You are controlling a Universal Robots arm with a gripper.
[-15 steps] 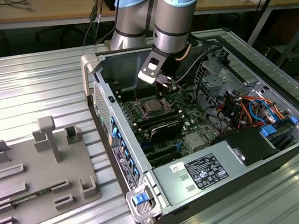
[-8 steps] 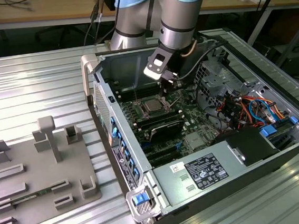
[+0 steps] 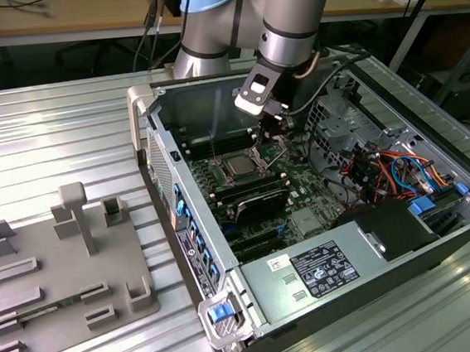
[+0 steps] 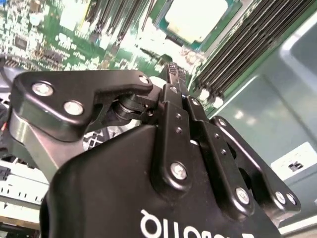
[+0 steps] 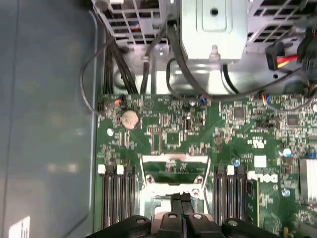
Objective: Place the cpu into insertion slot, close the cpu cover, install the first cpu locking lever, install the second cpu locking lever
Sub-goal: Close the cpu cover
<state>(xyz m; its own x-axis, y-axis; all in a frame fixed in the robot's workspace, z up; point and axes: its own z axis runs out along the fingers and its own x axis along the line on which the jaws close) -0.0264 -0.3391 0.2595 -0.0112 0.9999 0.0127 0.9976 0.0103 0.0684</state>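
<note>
The cpu (image 3: 239, 166) lies in the insertion slot (image 3: 256, 176) on the green board inside the open computer case, its silvery face up; its pale face (image 4: 198, 17) is also in the second wrist view. The cpu cover (image 5: 173, 159), a silvery frame, looks tilted up at the slot's edge. My gripper (image 3: 273, 139) hangs just over that edge, toward the exterior view's right of the cpu. Its black fingers are shut together in both wrist views (image 5: 182, 198) (image 4: 173, 74). I see nothing between them, and whether they touch the cover I cannot tell.
Black memory slots (image 5: 116, 198) flank the socket on both sides. A metal drive cage (image 5: 213, 29) and bundled cables (image 3: 384, 170) crowd the case beyond the gripper. A grey fixture plate (image 3: 61, 276) lies on the metal table at the exterior view's left.
</note>
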